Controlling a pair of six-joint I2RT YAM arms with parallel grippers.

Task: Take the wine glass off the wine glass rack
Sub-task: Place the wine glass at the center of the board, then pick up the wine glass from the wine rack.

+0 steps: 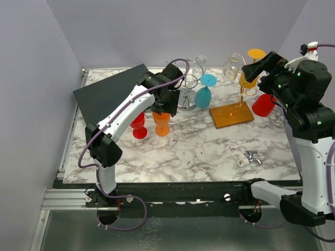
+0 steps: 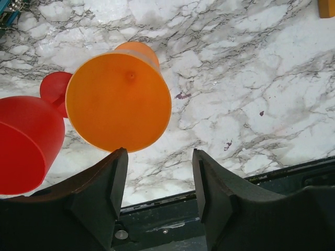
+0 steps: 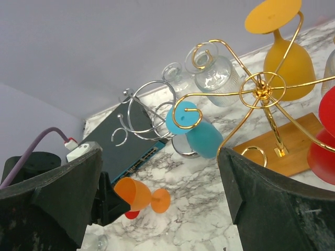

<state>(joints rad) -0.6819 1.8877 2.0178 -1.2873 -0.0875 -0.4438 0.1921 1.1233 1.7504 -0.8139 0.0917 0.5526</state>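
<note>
Left claw (image 2: 159,155) open above orange wine glass (image 2: 118,94); upright, mouth up

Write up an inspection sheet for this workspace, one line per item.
Surface: marble table top; dark board at back left.
Job's things: gold rack on a wooden base carries a yellow glass, a clear glass and a rack-side red glass. An orange glass and a second red glass are on the marble.
Clutter: silver rack with a blue glass; small fittings at front right.
Claws: left claw open over the orange glass; right claw open, facing the gold rack. Both are empty.
Cables: purple cable loops off the left arm.
Surroundings: plain walls; metal rail at the left edge.
</note>
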